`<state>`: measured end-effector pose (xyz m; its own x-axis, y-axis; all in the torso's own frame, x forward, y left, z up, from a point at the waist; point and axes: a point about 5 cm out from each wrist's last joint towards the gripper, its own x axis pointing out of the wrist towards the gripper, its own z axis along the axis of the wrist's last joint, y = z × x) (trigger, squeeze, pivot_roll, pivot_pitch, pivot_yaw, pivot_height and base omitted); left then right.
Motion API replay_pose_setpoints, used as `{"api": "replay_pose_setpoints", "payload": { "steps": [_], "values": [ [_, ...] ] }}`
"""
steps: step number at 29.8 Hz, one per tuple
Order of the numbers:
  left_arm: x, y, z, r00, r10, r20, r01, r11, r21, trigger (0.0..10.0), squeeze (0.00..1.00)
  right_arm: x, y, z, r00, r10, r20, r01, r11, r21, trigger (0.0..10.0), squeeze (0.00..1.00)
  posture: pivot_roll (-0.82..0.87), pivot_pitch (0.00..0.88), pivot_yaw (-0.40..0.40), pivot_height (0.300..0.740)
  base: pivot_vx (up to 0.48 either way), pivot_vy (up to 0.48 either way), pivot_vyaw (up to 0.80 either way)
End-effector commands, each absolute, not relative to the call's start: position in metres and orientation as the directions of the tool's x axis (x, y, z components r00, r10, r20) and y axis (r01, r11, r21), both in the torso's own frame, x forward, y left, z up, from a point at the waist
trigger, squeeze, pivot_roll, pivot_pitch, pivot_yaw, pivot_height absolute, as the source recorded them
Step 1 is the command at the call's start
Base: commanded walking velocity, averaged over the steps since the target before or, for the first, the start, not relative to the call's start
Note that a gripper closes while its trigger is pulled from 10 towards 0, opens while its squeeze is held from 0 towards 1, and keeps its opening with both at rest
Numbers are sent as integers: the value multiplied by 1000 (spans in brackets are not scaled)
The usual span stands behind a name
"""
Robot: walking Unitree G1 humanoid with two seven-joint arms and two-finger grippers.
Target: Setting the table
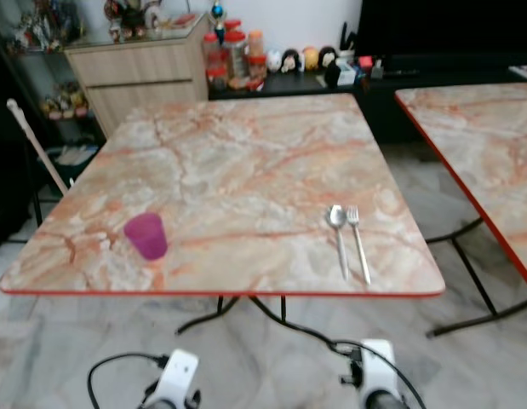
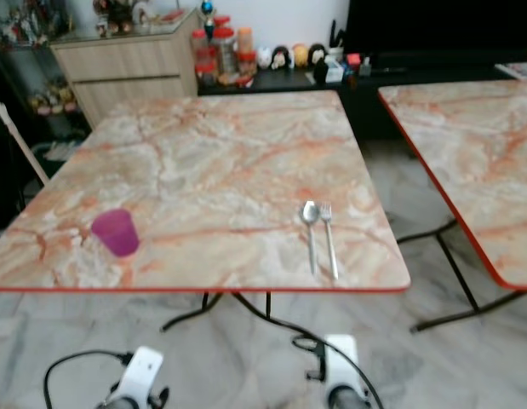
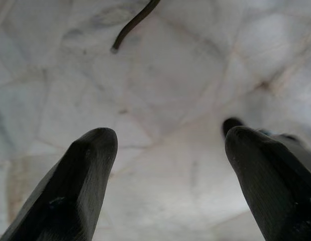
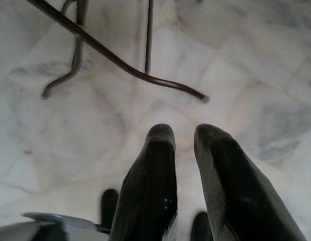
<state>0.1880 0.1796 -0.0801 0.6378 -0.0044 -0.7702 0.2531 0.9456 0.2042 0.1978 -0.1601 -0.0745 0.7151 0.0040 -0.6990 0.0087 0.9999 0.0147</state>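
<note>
A marble-patterned table (image 1: 246,145) with a red edge stands before me. A purple cup (image 1: 146,235) stands upright near its front left corner. A spoon (image 1: 338,230) and a fork (image 1: 358,243) lie side by side near the front right corner, handles toward me. Both arms hang low below the table's front edge, the left wrist (image 1: 176,379) and the right wrist (image 1: 378,375) at the bottom of the eye views. My left gripper (image 3: 168,138) is open over the pale floor, holding nothing. My right gripper (image 4: 184,133) points at the floor with its fingers close together and empty.
A second marble table (image 1: 484,136) stands to the right across a narrow gap. Behind are a wooden cabinet (image 1: 140,72) and a low black shelf with jars (image 1: 237,55) and figurines. Black table legs (image 4: 115,57) curve over the floor. A white pole (image 1: 33,141) leans at the left.
</note>
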Motion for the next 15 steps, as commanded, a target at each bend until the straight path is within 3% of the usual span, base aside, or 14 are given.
{"api": "replay_pose_setpoints", "payload": {
  "steps": [1, 8, 15],
  "values": [
    [192, 176, -79, 639, -15, -769, 263, 944, 200, 10000, 0, 196, -169, -75, 712, -20, -702, 27, 1000, -1, 10000, 0, 14, 0, 85, 740, 0, 356, 0],
    [193, 176, -78, 642, -17, -766, 268, 942, 203, 10000, 0, 197, -167, -74, 718, -16, -696, 24, 1000, 2, 10000, 0, 16, 0, 87, 740, 0, 348, 0],
    [194, 176, -77, 648, -24, -761, 270, 942, 200, 10000, 0, 209, -163, -67, 761, -4, -649, 9, 1000, 4, 10000, 0, 17, 0, 91, 740, 0, 0, 0]
  ]
}}
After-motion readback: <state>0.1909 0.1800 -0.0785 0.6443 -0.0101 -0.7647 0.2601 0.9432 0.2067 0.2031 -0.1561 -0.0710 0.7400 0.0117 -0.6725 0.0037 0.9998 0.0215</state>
